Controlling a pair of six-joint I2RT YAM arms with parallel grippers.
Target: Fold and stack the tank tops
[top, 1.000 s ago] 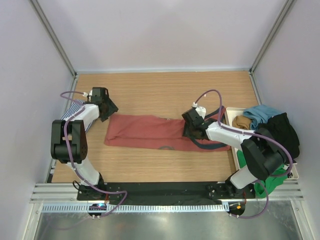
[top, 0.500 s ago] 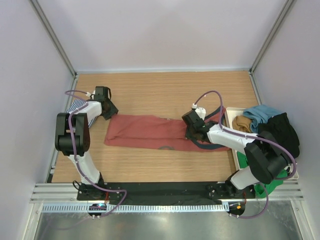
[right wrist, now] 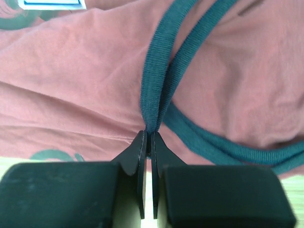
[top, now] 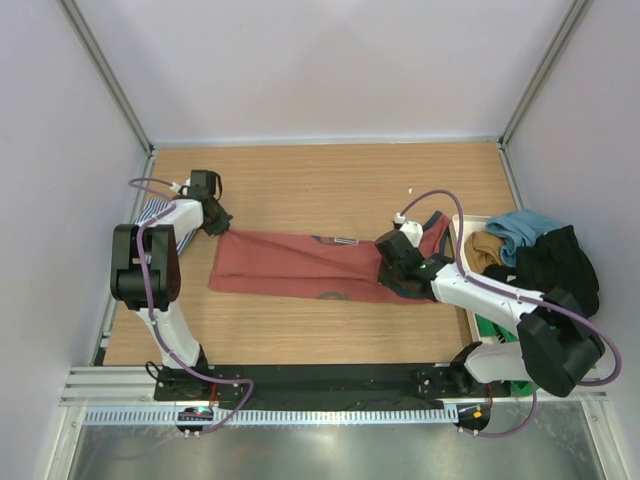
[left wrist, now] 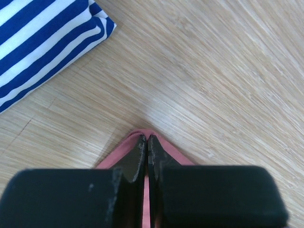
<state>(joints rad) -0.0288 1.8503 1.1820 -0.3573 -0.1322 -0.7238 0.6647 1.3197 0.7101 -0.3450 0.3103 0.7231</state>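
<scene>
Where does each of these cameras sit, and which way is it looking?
Top: fixed above and behind the robot, looking down on the table; both arms show.
Left wrist: on the left arm, looking along the left tool, shut on a corner of the red top, striped top beyond.
Right wrist: on the right arm, looking along the right tool, shut on the red top's teal trim.
Shared: the red top shows in all three.

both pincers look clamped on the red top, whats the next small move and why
Probably open both pincers together. The left pincer is shut on a corner of the rust-red tank top, the right pincer on its dark trim, and the cloth lies wrinkled between them, so letting go should free them for a new hold.
</scene>
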